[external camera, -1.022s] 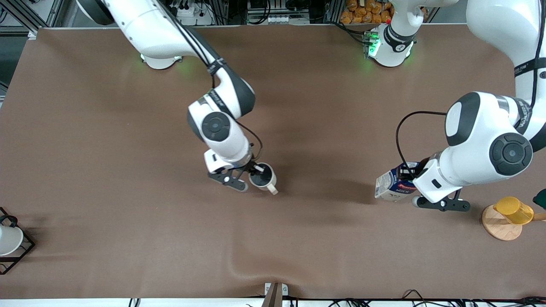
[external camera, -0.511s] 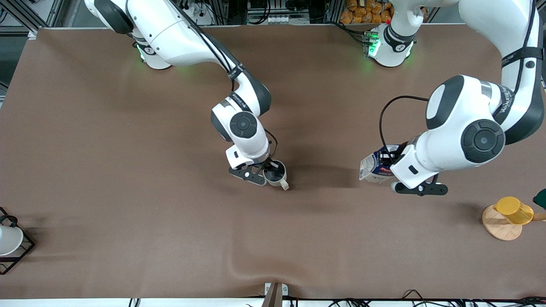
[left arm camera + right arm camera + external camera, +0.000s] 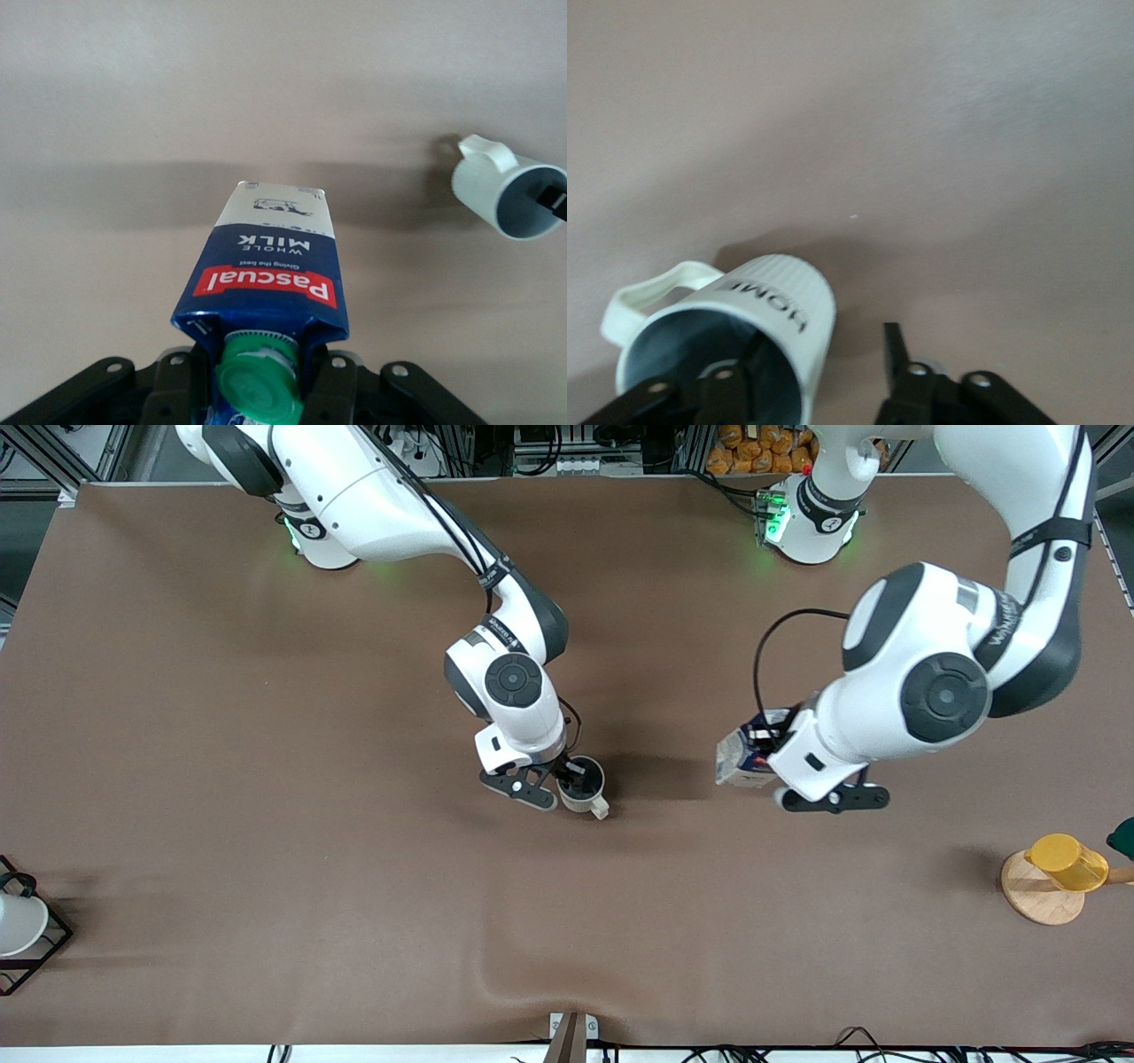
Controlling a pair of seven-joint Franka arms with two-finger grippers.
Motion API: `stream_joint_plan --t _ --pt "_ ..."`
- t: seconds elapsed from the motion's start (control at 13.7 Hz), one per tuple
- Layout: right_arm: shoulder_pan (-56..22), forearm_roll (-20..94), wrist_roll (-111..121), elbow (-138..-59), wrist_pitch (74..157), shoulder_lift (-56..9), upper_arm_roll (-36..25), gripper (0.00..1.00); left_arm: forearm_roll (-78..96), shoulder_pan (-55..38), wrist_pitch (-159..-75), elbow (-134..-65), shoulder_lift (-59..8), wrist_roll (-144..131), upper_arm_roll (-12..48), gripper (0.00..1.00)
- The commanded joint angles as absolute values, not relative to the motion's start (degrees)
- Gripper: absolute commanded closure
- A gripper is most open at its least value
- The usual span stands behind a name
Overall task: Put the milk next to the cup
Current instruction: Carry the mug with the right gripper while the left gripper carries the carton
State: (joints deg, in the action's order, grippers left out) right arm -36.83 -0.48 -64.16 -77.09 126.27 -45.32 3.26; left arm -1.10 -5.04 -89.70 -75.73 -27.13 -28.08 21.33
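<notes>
We judge milk [image 3: 742,760] light, thin-walled carton, crushable, tips easily; left gripper [image 3: 257,390] pinches it at gable top by green cap [image 3: 260,387], carried tilted above table [image 3: 266,691], well apart from cup [image 3: 585,784]; right gripper [image 3: 824,372] straddles cup rim, fingers spread, one inside; cup stiff, chippable; brown cloth cover rumpled near front edge; ample room beside cup.

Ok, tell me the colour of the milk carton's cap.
Green; the cap shows best in the left wrist view.
</notes>
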Motion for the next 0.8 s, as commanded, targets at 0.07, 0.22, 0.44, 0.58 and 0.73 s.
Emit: stream_joint_plan --t 0.07,0.22,0.44,0.58,0.73 --pt "-34.5 0.3 -62.8 -65.2 106.9 -44.3 4.6 0.00 -1.8 -7.6 -88.9 -76.3 -26.8 -37.4 24.8 0.66" --pt "-34.0 4.1 -62.6 -61.8 101.4 -42.4 4.5 0.00 -1.8 -12.1 -89.6 -76.0 -28.3 -41.9 24.8 0.67" --pt "-30.2 11.1 -58.5 -61.6 96.6 -36.4 4.4 0.00 -1.9 -16.9 -92.9 -75.8 -30.0 -48.1 24.7 0.68" --pt "-27.1 11.6 -54.4 -61.6 92.5 -33.5 4.4 0.00 -1.9 -19.3 -94.3 -75.5 -31.1 -51.3 24.5 0.68" --pt "-23.8 11.2 -49.7 -61.7 88.3 -30.3 3.4 0.00 -2.0 -21.1 -96.7 -75.4 -32.2 -53.1 24.4 0.68"
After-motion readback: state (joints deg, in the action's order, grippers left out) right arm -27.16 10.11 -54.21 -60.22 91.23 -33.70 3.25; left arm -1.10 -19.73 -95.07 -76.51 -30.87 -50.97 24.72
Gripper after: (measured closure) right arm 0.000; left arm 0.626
